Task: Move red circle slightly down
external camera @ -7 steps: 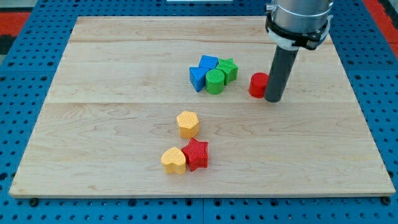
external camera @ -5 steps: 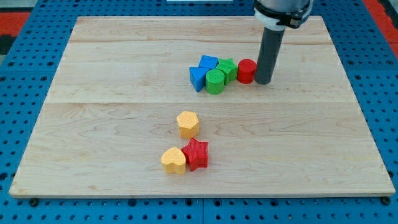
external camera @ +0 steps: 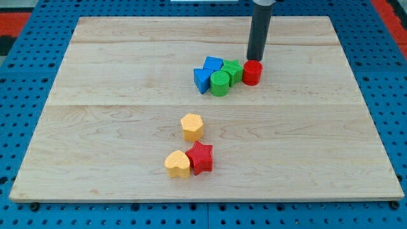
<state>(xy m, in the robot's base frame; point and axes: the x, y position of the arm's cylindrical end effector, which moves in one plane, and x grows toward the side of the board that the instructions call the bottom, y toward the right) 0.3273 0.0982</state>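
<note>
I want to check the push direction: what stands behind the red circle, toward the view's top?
My tip stands just behind the red circle, seemingly touching its top edge. The green star sits against its left. The circle's far side is hidden, so contact is uncertain.

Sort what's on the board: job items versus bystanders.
Job:
- red circle block, touching the green star
- my tip, just above it toward the view's top

Bystanders:
- green star
- green cylinder
- two blue blocks
- yellow hexagon
- yellow heart
- red star
</note>
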